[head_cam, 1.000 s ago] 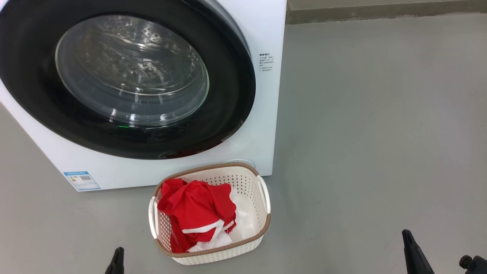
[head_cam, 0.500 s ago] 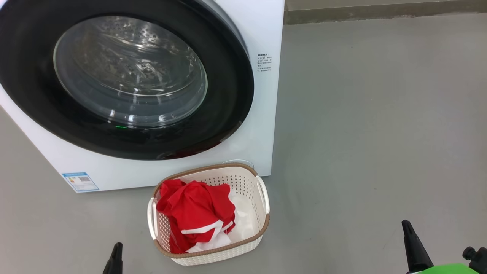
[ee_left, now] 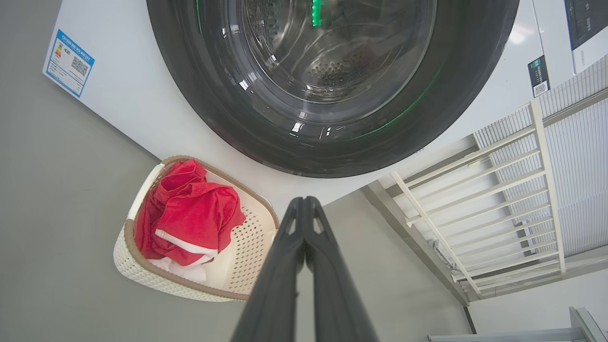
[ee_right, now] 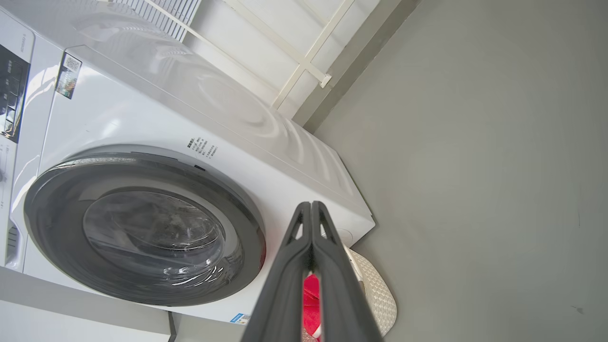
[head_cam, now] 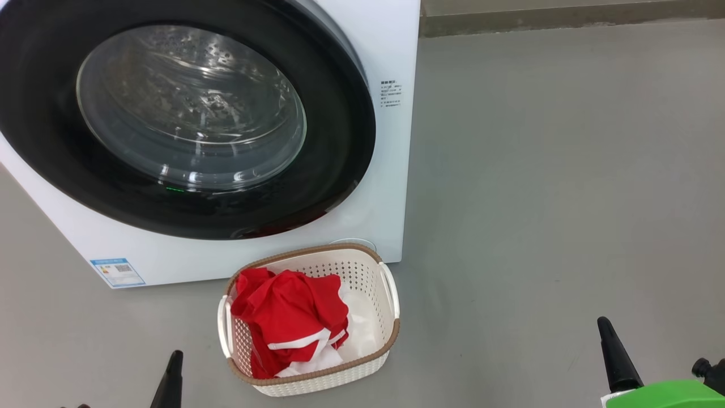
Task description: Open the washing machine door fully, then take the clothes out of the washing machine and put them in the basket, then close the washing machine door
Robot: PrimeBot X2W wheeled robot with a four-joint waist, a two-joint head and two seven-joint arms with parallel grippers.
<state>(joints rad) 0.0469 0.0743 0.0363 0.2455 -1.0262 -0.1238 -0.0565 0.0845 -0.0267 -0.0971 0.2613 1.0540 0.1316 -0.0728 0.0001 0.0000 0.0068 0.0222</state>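
Since a second ago: whole head view has slid a little toward 9 o'clock, so camera shift, not the things. Right fingers (head_cam: 617,357) stand higher in frame than before; a green part (head_cam: 662,394) has come in under them at 5 o'clock. Left fingers (head_cam: 167,385) slightly higher too, at 7 o'clock. Basket and clothes lie as before.

Machine (head_cam: 396,56): white, on grey floor (head_cam: 566,170), taking the 10 o'clock part of the head view. Door (head_cam: 340,141) lies flush against its front, black rim unbroken, steel drum visible through the glass. Small green light on rim at 6 o'clock. Blue label (head_cam: 116,273) at 7 o'clock of the front.

Basket (head_cam: 362,272): on floor at 6 o'clock of the door, just beside the machine base; contact cannot be told. Clothes (head_cam: 289,317) inside it, red bulk heaped toward the 9 o'clock side, white fabric toward 3 o'clock.

Left fingers (ee_left: 278,285): pressed together tip to tip, holding nothing, above the floor, basket at their 2 o'clock. Right fingers (ee_right: 335,285): likewise closed and empty, well apart from the basket, at its 3 o'clock in the head view.

White railing (ee_left: 475,209) stands beside the machine in the left wrist view.
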